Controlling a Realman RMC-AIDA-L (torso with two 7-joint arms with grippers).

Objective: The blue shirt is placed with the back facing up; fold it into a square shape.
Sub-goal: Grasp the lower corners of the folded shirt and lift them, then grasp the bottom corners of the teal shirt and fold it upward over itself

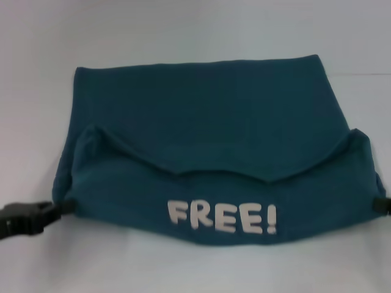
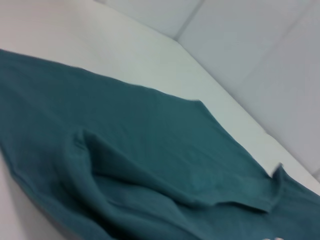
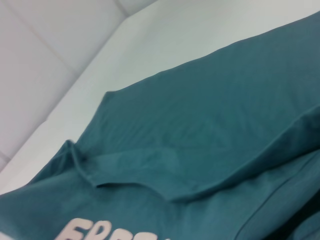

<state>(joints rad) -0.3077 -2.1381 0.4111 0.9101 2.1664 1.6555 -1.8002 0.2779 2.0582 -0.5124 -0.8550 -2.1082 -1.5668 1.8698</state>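
The blue shirt [image 1: 201,146] lay mid-counter [image 1: 183,36], sides already tucked in, near flap turned up so "FREE!" [image 1: 223,217] showed. It looked roughly halfway, with that flap left to carry over. Left claw [image 1: 64,207] and right claw [image 1: 376,204] each pinched a near corner. No containers anywhere.

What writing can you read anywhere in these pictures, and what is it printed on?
"FREE!" in white letters on the folded-over near flap of the blue shirt, read in the head view.
"FR..." is all the right wrist view shows of the same word, cut off at the picture's edge.
No other words, labels, numbers or signs can be seen on the table or the left gripper or right gripper.
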